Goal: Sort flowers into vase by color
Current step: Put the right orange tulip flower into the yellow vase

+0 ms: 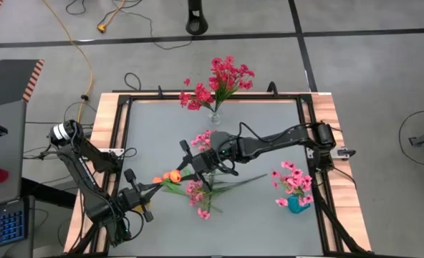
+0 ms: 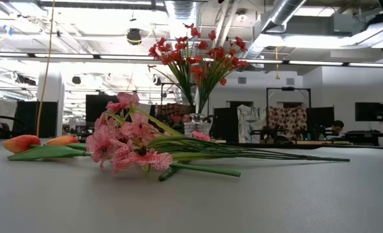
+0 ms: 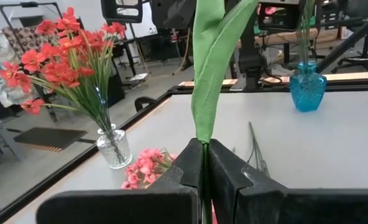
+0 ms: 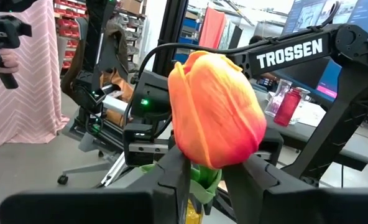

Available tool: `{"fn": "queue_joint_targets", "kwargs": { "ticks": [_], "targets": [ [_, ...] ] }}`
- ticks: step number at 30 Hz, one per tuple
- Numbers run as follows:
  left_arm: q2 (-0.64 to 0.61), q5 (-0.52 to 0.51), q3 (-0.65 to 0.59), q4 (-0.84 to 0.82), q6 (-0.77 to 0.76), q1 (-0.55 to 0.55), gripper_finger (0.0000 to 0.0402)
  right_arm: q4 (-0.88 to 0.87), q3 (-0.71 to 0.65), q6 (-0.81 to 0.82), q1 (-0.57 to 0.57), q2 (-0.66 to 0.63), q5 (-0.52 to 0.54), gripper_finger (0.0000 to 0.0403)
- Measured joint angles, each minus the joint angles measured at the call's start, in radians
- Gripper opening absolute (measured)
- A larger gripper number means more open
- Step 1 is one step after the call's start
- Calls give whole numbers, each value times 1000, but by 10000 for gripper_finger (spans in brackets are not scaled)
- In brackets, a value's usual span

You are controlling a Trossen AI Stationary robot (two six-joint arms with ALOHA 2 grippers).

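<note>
Right gripper (image 4: 202,177) clamped below orange tulip-like bud (image 4: 215,111) mid-table; left gripper (image 3: 204,171) fully shut on that flower's green leafy stem (image 3: 212,68) — beside loose pink flower sprays (image 1: 198,193) lying flat.

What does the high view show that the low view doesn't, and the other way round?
Only the high view shows the arms: the left gripper shut on a green stem, the right gripper over the orange tulips, plus the blue vase holding pink flowers. Only the low view shows the room behind the table, and that the loose pink spray and long green stems lie flat on the tabletop. Both show the clear vase of red flowers.
</note>
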Motion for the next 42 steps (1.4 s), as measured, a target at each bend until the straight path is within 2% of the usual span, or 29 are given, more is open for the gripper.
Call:
{"fn": "queue_joint_targets", "kwargs": {
  "ticks": [14,25,28,35,42],
  "targets": [
    [0,26,1,5,-7,0,0,-3,-1,0,0,0,0,33],
    [0,29,1,24,-12,0,3,-3,-1,2,0,0,0,32],
    [0,26,1,24,-42,0,19,1,-1,2,0,0,-1,30],
    [0,25,3,21,-40,0,90,0,0,2,1,-1,-3,32],
    [0,37,79,17,64,0,121,2,0,2,1,-1,-3,31]
  ]
}}
